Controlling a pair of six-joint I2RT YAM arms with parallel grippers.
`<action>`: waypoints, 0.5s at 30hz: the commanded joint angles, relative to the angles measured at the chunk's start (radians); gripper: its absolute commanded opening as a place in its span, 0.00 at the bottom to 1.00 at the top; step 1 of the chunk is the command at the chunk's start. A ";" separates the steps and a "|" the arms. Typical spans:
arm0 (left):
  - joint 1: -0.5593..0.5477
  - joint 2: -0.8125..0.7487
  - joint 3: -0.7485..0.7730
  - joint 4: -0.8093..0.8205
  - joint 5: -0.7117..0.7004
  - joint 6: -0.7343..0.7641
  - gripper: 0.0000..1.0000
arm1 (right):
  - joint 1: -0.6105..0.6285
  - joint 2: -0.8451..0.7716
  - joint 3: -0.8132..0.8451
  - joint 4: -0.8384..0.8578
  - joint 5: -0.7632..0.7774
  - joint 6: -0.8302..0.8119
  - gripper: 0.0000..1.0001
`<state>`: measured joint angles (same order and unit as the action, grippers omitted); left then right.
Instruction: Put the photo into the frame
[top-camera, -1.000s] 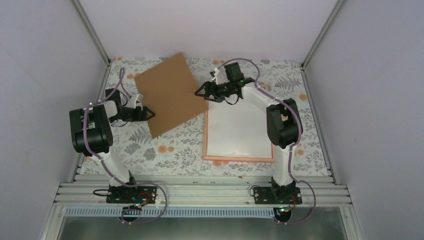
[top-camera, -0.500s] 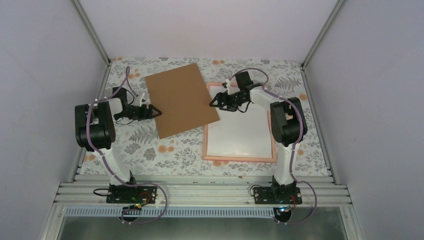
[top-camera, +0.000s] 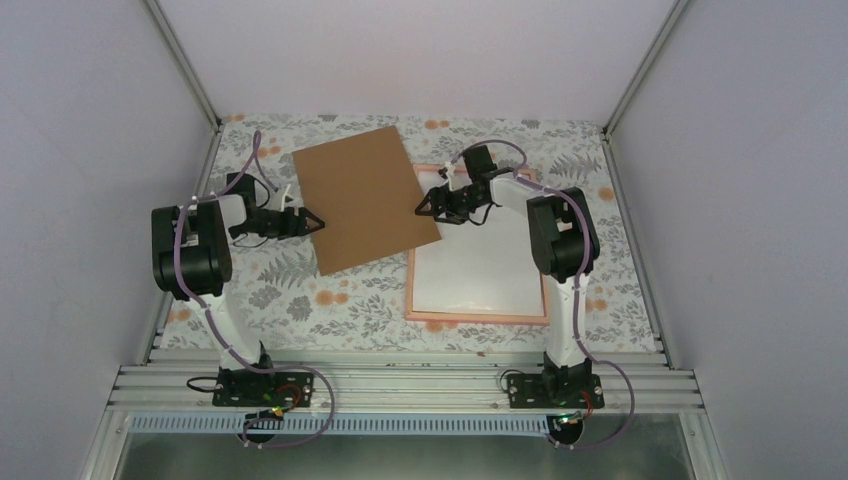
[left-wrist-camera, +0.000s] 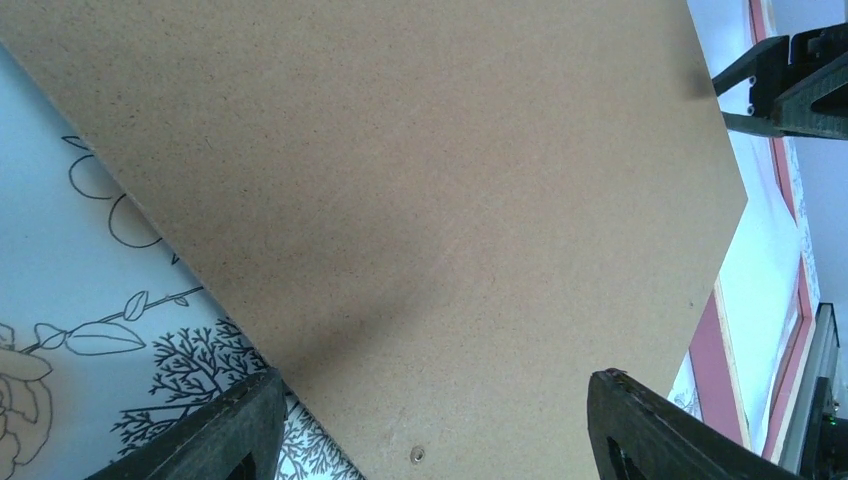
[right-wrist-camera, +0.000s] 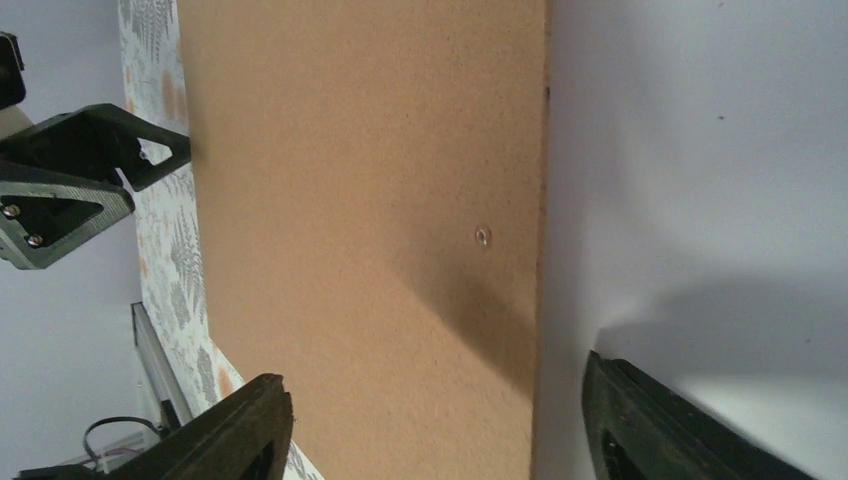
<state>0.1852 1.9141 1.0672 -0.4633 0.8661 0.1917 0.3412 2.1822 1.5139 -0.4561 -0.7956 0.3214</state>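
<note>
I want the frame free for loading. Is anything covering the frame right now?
Yes: the brown cardboard sheet overlaps the frame's left side, lying between the open left gripper and open right gripper. The right arm also hangs over the frame's right side.

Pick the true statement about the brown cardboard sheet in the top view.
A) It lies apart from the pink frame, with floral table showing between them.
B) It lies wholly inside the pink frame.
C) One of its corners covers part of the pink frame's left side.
C: the brown cardboard sheet sits tilted, and its near-right corner hides part of the left side of the pink frame.
</note>
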 joint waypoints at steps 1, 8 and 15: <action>-0.024 0.055 -0.011 -0.012 -0.047 0.015 0.76 | 0.017 0.010 0.035 0.080 -0.129 0.073 0.60; -0.057 0.071 -0.005 0.014 -0.031 0.005 0.75 | 0.025 -0.027 -0.021 0.269 -0.325 0.236 0.44; -0.077 0.072 -0.003 0.032 -0.027 -0.004 0.75 | 0.044 -0.024 -0.018 0.307 -0.359 0.301 0.40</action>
<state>0.1341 1.9396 1.0817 -0.4099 0.8768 0.1932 0.3569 2.1857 1.4902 -0.2073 -1.0519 0.5659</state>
